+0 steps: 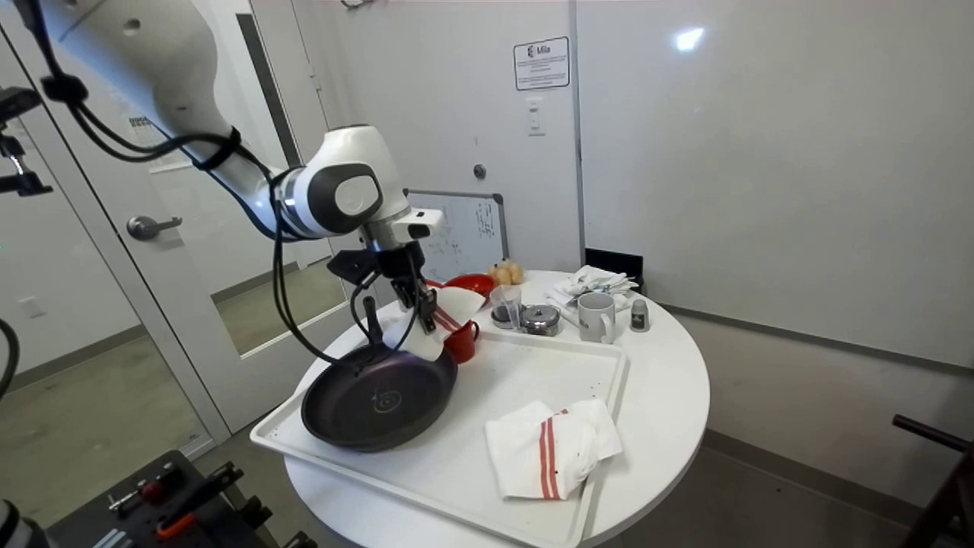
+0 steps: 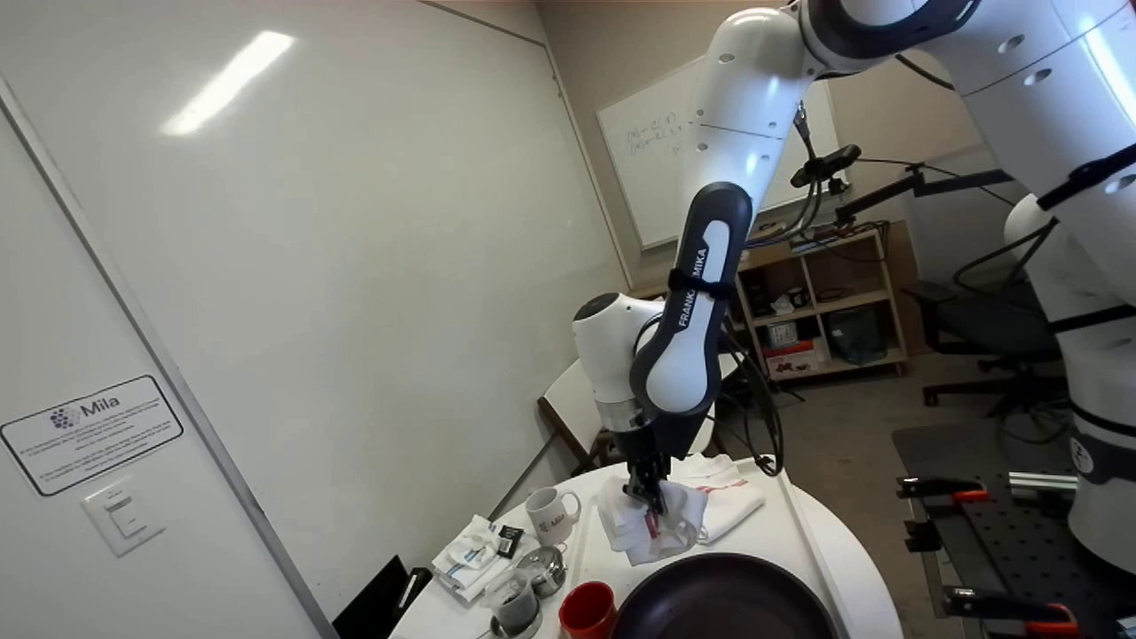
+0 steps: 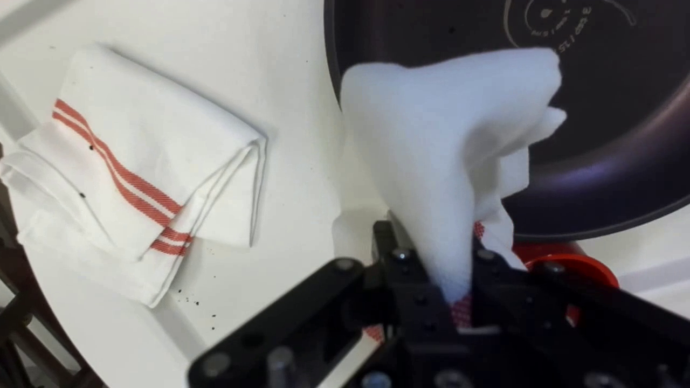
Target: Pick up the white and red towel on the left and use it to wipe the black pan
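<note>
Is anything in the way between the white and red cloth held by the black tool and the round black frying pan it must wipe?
Nothing visible blocks it: in the wrist view the cloth, pinched in the tool, overlaps the pan. The small red cup stands close beside the pan, not between them.

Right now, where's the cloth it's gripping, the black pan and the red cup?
Held cloth (image 3: pixel 431 129): wrist view, on its loose white part.
Black pan (image 1: pixel 380 403): in an exterior view, on its inside base.
Red cup (image 1: pixel 461 346): in an exterior view, on its outer side.
</note>
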`<state>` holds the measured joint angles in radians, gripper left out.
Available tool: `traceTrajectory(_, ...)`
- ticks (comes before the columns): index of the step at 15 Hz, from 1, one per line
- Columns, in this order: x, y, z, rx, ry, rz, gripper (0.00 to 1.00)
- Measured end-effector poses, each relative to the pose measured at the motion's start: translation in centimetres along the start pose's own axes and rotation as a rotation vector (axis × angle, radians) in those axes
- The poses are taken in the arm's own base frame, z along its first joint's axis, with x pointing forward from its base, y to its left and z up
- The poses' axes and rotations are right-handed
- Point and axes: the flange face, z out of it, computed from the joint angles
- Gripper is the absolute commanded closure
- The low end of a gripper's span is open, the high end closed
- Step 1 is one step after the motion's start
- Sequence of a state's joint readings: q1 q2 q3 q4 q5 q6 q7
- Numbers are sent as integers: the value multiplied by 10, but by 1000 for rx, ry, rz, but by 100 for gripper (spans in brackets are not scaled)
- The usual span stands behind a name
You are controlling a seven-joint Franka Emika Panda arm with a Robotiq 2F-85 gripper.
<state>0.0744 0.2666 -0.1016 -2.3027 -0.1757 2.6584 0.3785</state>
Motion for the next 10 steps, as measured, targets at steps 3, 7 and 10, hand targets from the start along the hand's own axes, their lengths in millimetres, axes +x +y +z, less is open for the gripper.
traceTrajectory(3, 8, -14, 25, -29, -60, -23, 96)
traceTrajectory(7, 23, -23, 62, -70, -132, -28, 96)
traceTrajectory(10, 34, -29, 90, -99, -180, -19, 96)
